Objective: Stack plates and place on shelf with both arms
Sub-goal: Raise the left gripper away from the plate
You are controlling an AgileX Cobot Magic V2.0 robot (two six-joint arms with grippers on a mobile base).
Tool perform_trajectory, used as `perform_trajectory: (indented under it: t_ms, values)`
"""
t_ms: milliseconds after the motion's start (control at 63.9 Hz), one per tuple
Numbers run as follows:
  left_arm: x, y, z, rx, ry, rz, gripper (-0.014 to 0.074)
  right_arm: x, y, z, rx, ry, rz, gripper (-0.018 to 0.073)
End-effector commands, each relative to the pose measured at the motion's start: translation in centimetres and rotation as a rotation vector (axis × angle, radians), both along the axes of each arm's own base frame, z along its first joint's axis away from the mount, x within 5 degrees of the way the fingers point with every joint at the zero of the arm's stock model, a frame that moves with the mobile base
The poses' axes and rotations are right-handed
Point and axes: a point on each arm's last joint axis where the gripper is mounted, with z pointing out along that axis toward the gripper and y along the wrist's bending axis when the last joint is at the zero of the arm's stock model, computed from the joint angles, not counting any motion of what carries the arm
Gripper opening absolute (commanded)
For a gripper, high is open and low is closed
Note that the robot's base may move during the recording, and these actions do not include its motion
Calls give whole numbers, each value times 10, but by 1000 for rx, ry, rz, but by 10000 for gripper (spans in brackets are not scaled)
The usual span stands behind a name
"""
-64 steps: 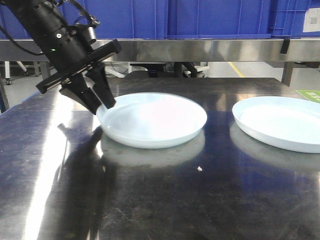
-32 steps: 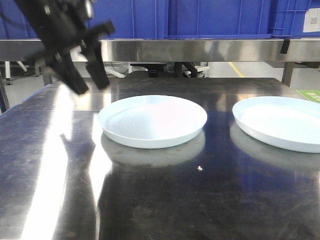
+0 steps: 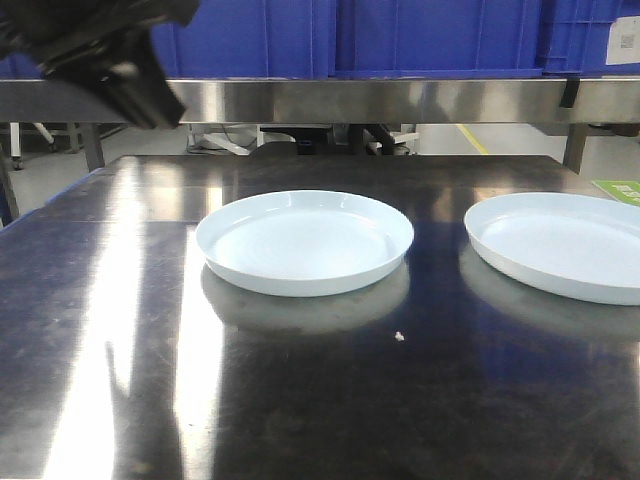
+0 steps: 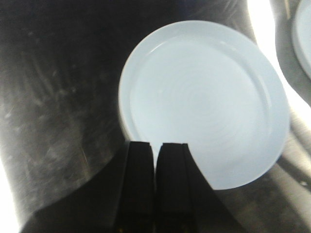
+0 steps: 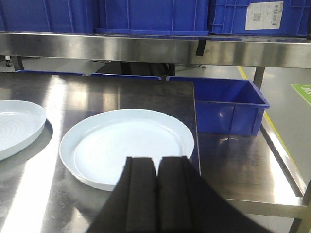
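Both plates lie flat on the table (image 3: pixel 120 330), side by side and not stacked. The left plate (image 3: pixel 305 243) sits about mid-table. The right plate (image 3: pixel 560 245) is off to the right, with its far side cut by the edge of the front view. A strip of bare steel runs between their rims, so they are apart. There is open tabletop in front of both, with only a white speck (image 3: pixel 399 337) lying near the left plate's front rim.

My left gripper (image 4: pixel 156 145) has its fingers pressed together on nothing, with only a thin slit between them. In the front view it is a dark blur at the top left, level with the shelf (image 3: pixel 400 100) and well clear of the left plate. Its wrist camera looks down on that plate, with a sliver of the right plate's rim in the upper right corner.

My right gripper (image 5: pixel 156 160) is likewise closed and empty, and hangs on the near side of the right plate. From that wrist view, the right plate's rim comes close to the table's right edge. Beyond that edge there is a lower ledge holding a blue bin (image 5: pixel 218 104).

The shelf bar crosses behind the table, with blue bins (image 3: pixel 400 35) on top of it.
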Motion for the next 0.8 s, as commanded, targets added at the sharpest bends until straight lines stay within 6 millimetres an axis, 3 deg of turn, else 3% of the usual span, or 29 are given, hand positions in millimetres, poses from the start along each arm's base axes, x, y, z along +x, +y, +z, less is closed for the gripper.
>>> perform_trajectory:
  t_ms: [0, 125, 438, 626, 782]
  values:
    - [-18, 12, 19, -84, -214, 50, 80, -2, -1, 9, -13, -106, -11, 49]
    - [-45, 34, 13, -132, -365, 111, 80, -2, -1, 9, -13, -106, -11, 49]
    - [-120, 94, 23, -165, -641, 224, 80, -2, -1, 9, -13, -106, -11, 49]
    - [-163, 119, 29, -157, -818, 276, 80, -2, -1, 9, -13, -106, -11, 49]
    - [-183, 131, 29, -161, -897, 335, 80, -2, -1, 9, -13, -106, -11, 49]
